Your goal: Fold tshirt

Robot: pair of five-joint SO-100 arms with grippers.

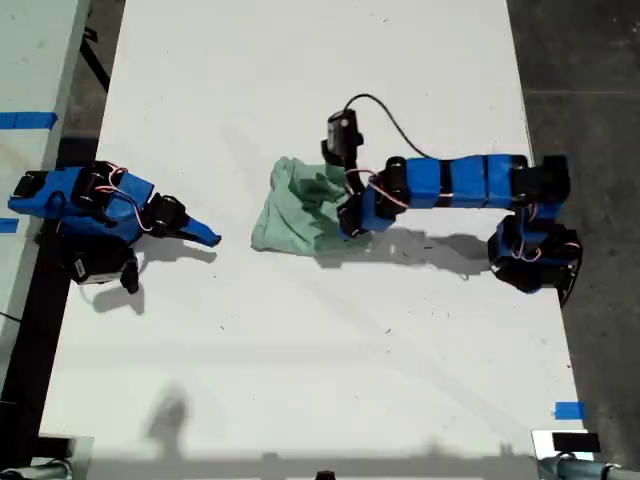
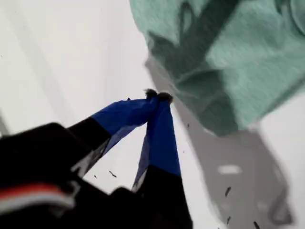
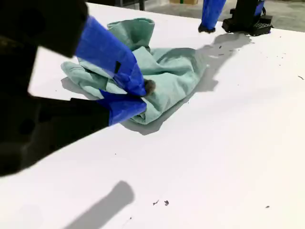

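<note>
1. Closest in the second wrist view is my second gripper [image 3: 143, 93]. Its blue jaws are clenched tip to tip at the near edge of the tshirt [image 3: 176, 71]. I cannot tell whether a fold of cloth is caught between them.
2. Just beyond the tips, the tshirt lies in a rumpled heap with loose ridges and one flap standing up. No sleeve or neck can be made out. In the exterior view it sits near the middle of the white table [image 1: 300, 380], with my second arm reaching in over its right-hand side in that view.
3. Farthest off, past the heap, is my first gripper [image 1: 205, 236]. It is on the exterior view's left, near the cloth but apart from it. The first wrist view shows its jaws pressed together on nothing, with the tshirt ahead of them.
4. I judge the step in hand to be spreading the cloth, as it is bunched and not ready for a clean fold.
5. The next move probably calls for a firm pinch on one edge by my second gripper. My first gripper would then part its jaws and close in on the opposite edge. The two could then draw the cloth flat without dragging the whole heap.
</note>
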